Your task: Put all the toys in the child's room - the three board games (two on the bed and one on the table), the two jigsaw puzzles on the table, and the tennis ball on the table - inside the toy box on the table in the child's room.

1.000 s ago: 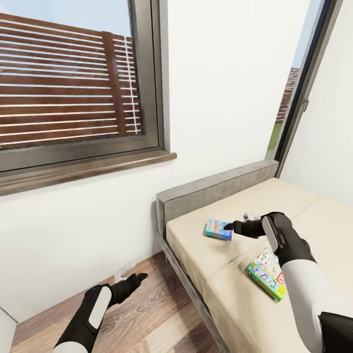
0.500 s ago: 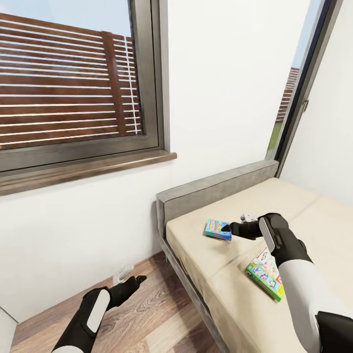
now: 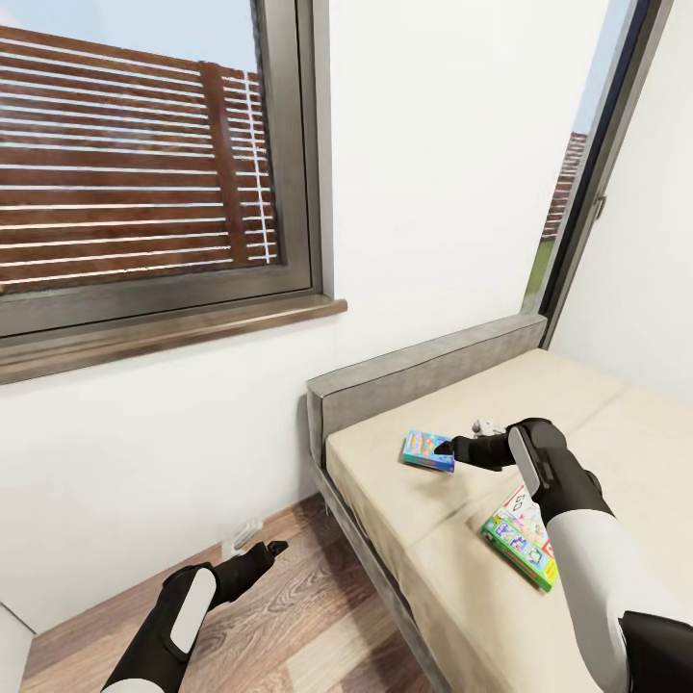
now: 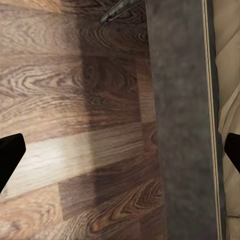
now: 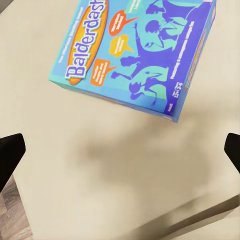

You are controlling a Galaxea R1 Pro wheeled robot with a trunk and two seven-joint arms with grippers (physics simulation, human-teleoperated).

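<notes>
A blue cartoon board game (image 3: 427,449) lies flat on the beige bed (image 3: 563,390) near the grey headboard. My right gripper (image 3: 447,447) hovers at the box's near edge, open. In the right wrist view the blue board game (image 5: 135,55), printed "Balderdash", lies on the mattress (image 5: 125,180) ahead of the right gripper (image 5: 121,152), whose fingertips are spread wide with nothing between them. A second, green-edged board game (image 3: 520,544) lies nearer, partly behind my right forearm. My left gripper (image 3: 274,549) hangs open over the wooden floor (image 4: 75,125), beside the bed frame (image 4: 182,125). The table and toy box are out of view.
A white wall with a large window (image 3: 144,164) and a wooden sill (image 3: 173,332) stands to the left of the bed. A second tall window (image 3: 587,173) is behind the headboard (image 3: 423,375). Wooden floor (image 3: 289,616) runs along the bed's side.
The right gripper has crept a little closer to the blue board game. The left arm has sunk slightly toward the floor. Nothing has moved in the last half second.
</notes>
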